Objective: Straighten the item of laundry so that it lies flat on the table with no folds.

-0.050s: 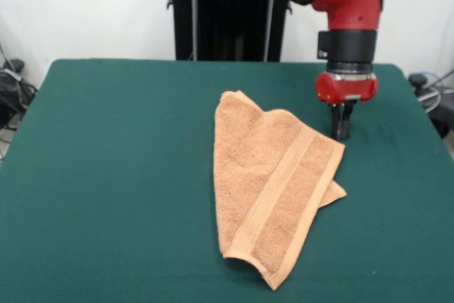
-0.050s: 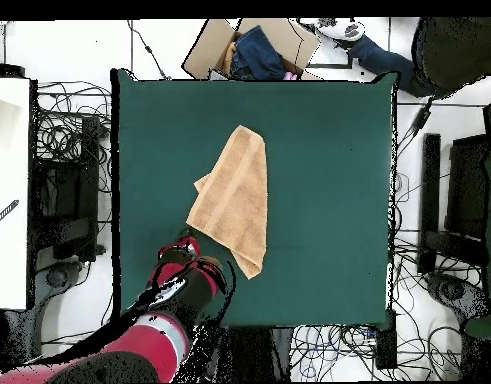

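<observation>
While folded, towel (image 1: 273, 193) lies beside gripper (image 1: 342, 131); table (image 1: 106, 175) beneath.

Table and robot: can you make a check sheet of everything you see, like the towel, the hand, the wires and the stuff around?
Surface: table, dark green, flat.
Job's things: towel, orange-tan, folded over itself, not flat; one corner pokes out from under the top layer.
Clutter: nothing seen on the table.
Hand: hand, lowered beside the towel's corner; shut.
Cables: tangled cables on the floor around the table.
Surroundings: cardboard box on the floor by one table edge; a person's leg near a corner.
</observation>
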